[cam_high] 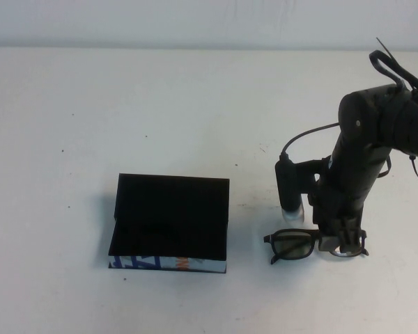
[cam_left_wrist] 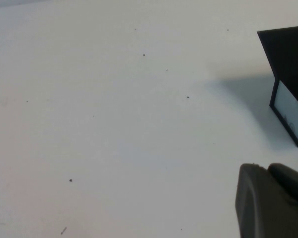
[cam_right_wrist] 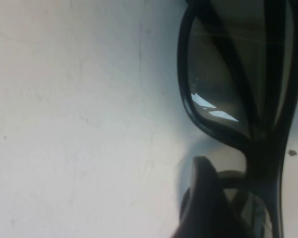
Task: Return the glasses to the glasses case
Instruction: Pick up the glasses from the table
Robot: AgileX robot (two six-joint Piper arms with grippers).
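The glasses (cam_high: 292, 245) are dark and thick-rimmed and lie on the white table, right of the glasses case (cam_high: 171, 223). The case is a black box with its lid raised and a white printed front edge. My right gripper (cam_high: 343, 245) points down over the bridge of the glasses. In the right wrist view the glasses frame (cam_right_wrist: 263, 148) lies between the spread jaws of the right gripper (cam_right_wrist: 253, 186), which do not touch it. My left gripper (cam_left_wrist: 273, 203) shows only in its own wrist view, low over bare table, with a corner of the case (cam_left_wrist: 288, 59) beyond it.
The white table (cam_high: 125, 104) stretches behind and left of the case. A cable and the right arm's wrist camera (cam_high: 290, 188) hang just behind the glasses. The left arm is out of the high view.
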